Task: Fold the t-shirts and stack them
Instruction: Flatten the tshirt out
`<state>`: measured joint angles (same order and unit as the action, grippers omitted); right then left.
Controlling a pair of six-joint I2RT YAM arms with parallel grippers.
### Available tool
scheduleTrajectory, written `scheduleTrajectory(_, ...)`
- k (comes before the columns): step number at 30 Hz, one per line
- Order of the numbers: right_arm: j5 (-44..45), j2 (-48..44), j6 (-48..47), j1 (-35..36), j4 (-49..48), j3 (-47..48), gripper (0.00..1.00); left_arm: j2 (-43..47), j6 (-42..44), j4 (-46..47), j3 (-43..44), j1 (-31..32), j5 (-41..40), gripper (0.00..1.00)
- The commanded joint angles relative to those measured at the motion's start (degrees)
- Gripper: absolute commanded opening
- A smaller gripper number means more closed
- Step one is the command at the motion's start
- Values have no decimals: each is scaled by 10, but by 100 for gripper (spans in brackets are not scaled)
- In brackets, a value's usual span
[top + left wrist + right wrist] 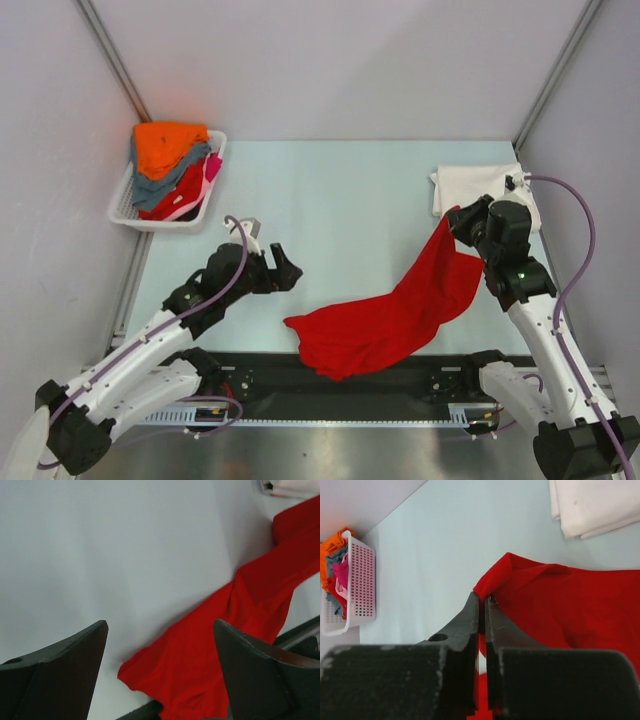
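A plain bright red t-shirt [385,315] lies stretched from the table's front middle up to the right. My right gripper [453,217] is shut on its upper corner [492,582] and holds that end lifted. A folded cream-white t-shirt [480,188] lies at the back right, just behind that gripper, and shows in the right wrist view [595,505]. My left gripper [290,272] is open and empty, left of the red shirt's low end [200,665]. Orange, grey-teal and red-with-pink t-shirts [172,165] are piled in the basket.
A white plastic mesh basket [128,208] stands at the back left, also in the right wrist view [357,587]. A black rail [370,385] runs along the near edge under the red shirt's lower hem. Grey walls enclose the table.
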<state>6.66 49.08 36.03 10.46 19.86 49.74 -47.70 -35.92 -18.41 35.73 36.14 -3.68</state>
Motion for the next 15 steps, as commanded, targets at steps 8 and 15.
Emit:
scheduleTrajectory(8,2,-7,10,-13,-35,-11,0,38,-32,-56,-33,167,41,84)
scheduleTrajectory(15,-4,-10,17,-14,-38,-25,0,-48,-24,-65,-7,252,18,75)
